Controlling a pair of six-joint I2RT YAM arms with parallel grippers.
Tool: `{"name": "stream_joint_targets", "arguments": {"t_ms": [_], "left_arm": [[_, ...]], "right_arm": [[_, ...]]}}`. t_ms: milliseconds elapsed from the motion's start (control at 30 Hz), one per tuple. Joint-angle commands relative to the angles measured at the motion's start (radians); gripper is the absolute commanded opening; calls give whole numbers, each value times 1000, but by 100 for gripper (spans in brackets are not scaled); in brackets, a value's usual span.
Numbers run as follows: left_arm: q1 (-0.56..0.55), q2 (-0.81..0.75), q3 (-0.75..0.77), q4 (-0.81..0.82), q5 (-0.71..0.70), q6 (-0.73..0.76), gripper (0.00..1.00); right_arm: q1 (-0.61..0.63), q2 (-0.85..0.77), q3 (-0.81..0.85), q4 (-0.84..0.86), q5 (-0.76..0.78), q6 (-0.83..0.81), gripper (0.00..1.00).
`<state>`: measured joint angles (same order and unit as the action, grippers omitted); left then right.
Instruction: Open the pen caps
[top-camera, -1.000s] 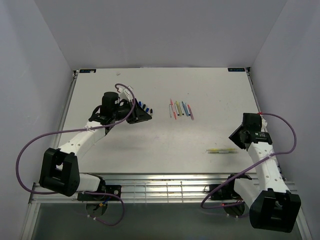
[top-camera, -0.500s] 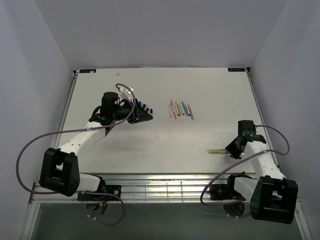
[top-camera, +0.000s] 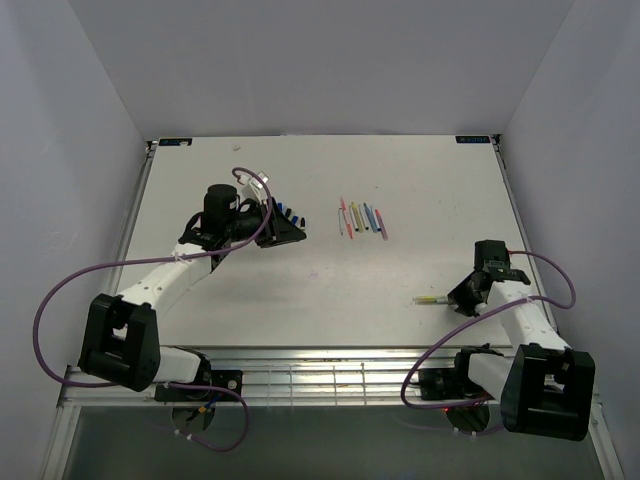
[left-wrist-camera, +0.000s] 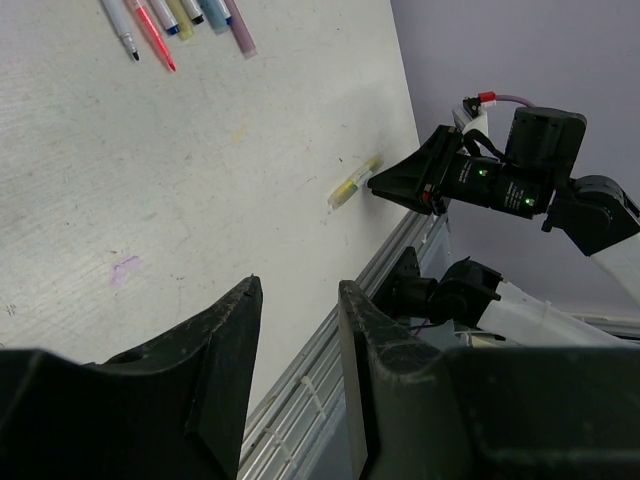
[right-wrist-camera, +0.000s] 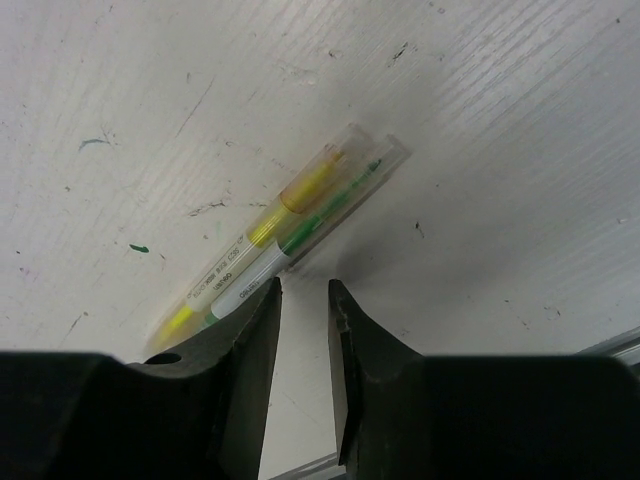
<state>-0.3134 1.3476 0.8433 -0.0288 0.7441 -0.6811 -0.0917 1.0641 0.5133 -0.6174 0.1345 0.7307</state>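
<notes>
White tabletop (top-camera: 400, 170) between pale walls (top-camera: 320, 60), seen from above: the left gripper (top-camera: 292, 234) sits beside a cluster of white markers with blue and black ends. A row of coloured pens (top-camera: 362, 218) lies mid-table, well apart from both arms. Near the front edge, the right gripper (top-camera: 453, 297) meets the end of a yellow pair of pens.

From the left wrist, that gripper's fingers (left-wrist-camera: 200, 370) stand slightly parted, nothing between them, above bare table.

From the right wrist, its fingers (right-wrist-camera: 245, 350) show a narrow empty gap. Just beyond them a yellow pen (right-wrist-camera: 290, 195) and a green pen (right-wrist-camera: 320, 215) lie side by side, touching, their clear caps (right-wrist-camera: 375, 162) on.
</notes>
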Motion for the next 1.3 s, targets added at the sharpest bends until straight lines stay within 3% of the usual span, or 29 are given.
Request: {"name": "stream_joint_targets", "arguments": {"t_ms": [0,200,1267], "left_arm": [[2,-7,-18,20,15,6,47],[2,-1,-27,20,18,2,47],[2,7,-36,21,15,12,47]], "right_arm": [[-6,-19,5,18,-33,18,32],[-6,-62,-2,18,-42,19,36],[-8,92,-32,133,-44,42,33]]}}
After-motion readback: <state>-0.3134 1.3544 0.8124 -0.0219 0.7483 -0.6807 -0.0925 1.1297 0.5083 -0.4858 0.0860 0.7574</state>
